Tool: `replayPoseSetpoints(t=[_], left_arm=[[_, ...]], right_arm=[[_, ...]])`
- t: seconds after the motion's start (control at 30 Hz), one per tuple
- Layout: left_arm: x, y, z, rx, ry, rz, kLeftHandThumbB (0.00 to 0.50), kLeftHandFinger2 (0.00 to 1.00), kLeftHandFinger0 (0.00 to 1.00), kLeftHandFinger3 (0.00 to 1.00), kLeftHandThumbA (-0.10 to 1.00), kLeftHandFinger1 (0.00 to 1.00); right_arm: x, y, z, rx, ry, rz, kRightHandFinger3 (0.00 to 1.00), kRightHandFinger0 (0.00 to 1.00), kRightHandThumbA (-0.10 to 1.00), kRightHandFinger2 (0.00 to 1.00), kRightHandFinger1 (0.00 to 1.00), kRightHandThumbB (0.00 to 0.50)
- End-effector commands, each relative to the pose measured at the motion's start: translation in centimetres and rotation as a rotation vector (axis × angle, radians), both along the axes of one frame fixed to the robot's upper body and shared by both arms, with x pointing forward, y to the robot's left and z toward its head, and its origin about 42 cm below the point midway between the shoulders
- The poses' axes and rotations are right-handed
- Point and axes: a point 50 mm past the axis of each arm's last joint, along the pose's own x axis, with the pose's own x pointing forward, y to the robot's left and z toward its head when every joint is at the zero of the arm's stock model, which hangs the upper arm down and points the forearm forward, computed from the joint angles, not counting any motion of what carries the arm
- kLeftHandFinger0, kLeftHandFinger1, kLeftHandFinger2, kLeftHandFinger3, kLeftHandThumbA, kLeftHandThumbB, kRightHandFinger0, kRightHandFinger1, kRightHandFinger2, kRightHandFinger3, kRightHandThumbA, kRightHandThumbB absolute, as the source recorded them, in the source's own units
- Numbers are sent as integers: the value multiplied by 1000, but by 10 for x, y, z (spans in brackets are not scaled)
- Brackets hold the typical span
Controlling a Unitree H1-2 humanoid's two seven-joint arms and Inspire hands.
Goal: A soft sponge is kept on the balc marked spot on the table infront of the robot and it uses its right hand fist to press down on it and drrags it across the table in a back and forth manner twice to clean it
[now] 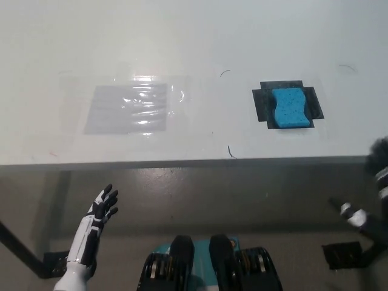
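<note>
white left hand (pixel 103 209) low at the left, below the table edge, fingers spread, holding nothing | black right hand (pixel 381 182) at the far right edge, mostly cut off, cannot tell if spread or closed | blue sponge (pixel 288 108) sits on the black mark (pixel 262 104) on the white table (pixel 194 42) | shiny clear sheet (pixel 128 108) lies well left of the sponge

One head camera looks steeply down (from well above) over the white table (pixel 194 36).

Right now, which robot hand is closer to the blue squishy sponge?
Right. The black right robot hand is just below-right of the blue wavy-edged foam sponge; the white left robot hand hangs far off, lower left.
</note>
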Motion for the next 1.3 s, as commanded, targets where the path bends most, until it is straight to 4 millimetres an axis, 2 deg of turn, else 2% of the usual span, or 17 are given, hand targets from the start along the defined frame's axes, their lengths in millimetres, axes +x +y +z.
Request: replayPoseSetpoints(t=[0.0, 0.07, 0.17, 0.2, 0.23, 0.27, 0.33, 0.37, 0.4, 0.43, 0.47, 0.5, 0.67, 0.83, 1.0, 1.1, 1.27], left_arm=[[5, 4, 12, 15, -81, -22, 47, 1000, 1000, 1000, 1000, 1000], [5, 4, 11, 21, -75, -27, 46, 1000, 1000, 1000, 1000, 1000], [7, 3, 10, 37, -79, -36, 52, 1000, 1000, 1000, 1000, 1000], [7, 3, 9, 38, -80, -37, 49, 1000, 1000, 1000, 1000, 1000], [7, 3, 9, 39, -80, -37, 48, 1000, 1000, 1000, 1000, 1000], [7, 3, 9, 39, -79, -39, 47, 1000, 1000, 1000, 1000, 1000], [6, 3, 8, 40, -78, -40, 44, 1000, 1000, 1000, 1000, 1000], [7, 3, 8, 38, -77, -40, 47, 1000, 1000, 1000, 1000, 1000], [7, 3, 8, 37, -77, -40, 47, 1000, 1000, 1000, 1000, 1000], [7, 3, 7, 35, -75, -43, 45, 1000, 1000, 1000, 1000, 1000], [7, 3, 7, 36, -76, -43, 41, 1000, 1000, 1000, 1000, 1000], [6, 3, 6, 37, -76, -41, 40, 1000, 1000, 1000, 1000, 1000], [2, 3, 0, 51, -65, -43, 41, 1000, 1000, 1000, 1000, 1000], [-1, 0, -3, 49, -65, -45, 30, 1000, 1000, 1000, 1000, 1000], [-6, -1, -6, 34, -52, -43, 39, 1000, 1000, 1000, 1000, 1000], [-8, -2, -7, 43, -61, -50, 35, 1000, 1000, 1000, 1000, 1000], [-4, -3, -5, 35, -64, -64, 39, 1000, 1000, 1000, 1000, 1000]], right_arm=[[2, -22, 161, 23, -507, 29, 1000, 1000, 1000, 1000, 1000, 381], [11, -19, 194, 44, -574, 21, 1000, 1000, 1000, 1000, 1000, 403], [34, -11, 250, 72, -641, 11, 991, 1000, 1000, 1000, 1000, 198], [40, -8, 263, 91, -640, 7, 737, 808, 1000, 785, 851, 177], [50, -4, 278, 112, -630, -9, 567, 552, 1000, 633, 585, 176], [57, -1, 289, 119, -619, -22, 510, 464, 1000, 582, 493, 172], [80, 7, 310, 138, -609, 38, 73, 321, 1000, 101, 121, 140], [93, 14, 318, 156, -600, 58, 3, 51, 1000, 4, 5, 125], [96, 17, 320, 161, -597, 61, 0, 2, 1000, 0, 0, 122], [110, 23, 325, 196, -551, 67, 10, 0, 1000, 0, 0, 60], [121, 29, 329, 206, -519, 79, 0, 0, 1000, 0, 0, 166], [135, 35, 331, 201, -488, 83, 0, 0, 1000, 0, 0, 174], [214, 62, 322, 154, -331, 60, 0, 0, 1000, 0, 0, 139], [267, 91, 304, 150, -162, 38, 0, 0, 1000, 0, 0, 79], [303, 106, 261, 138, 37, 17, 0, 0, 1000, 0, 0, 95], [312, 107, 230, 134, 125, 11, 0, 0, 1000, 0, 0, 71], [316, 105, 173, 154, 290, -47, 5, 0, 1000, 29, 0, 110]])
